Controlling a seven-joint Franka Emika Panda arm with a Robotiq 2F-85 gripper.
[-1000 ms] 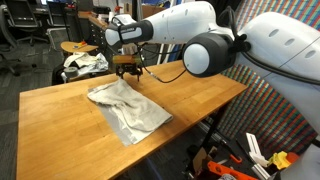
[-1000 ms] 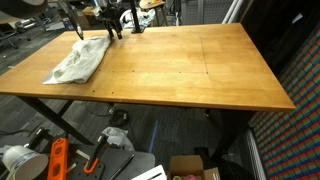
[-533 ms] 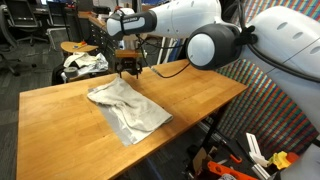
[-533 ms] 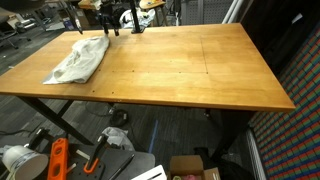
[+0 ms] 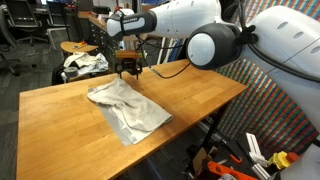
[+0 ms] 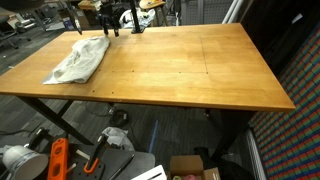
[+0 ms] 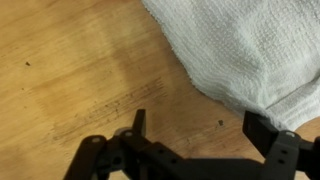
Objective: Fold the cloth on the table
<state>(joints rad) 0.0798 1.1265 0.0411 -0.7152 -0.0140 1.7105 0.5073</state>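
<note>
The cloth (image 7: 250, 50) is white, nubbly woven fabric, matt; the table (image 7: 70, 70) is smooth light-brown wood, faintly scuffed.

The wrinkled white fabric cloth (image 7: 250, 50) runs off the wrist view's top and right edges. The black two-finger gripper (image 7: 196, 125) is cropped by the bottom edge; in an exterior view the big white robot arm (image 5: 270, 45) exits frame right.

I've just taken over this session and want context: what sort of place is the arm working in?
Probably a lab or workshop: a big light-brown butcher-block wooden table on dark legs, with orange tools and a brown cardboard box beside it.
</note>
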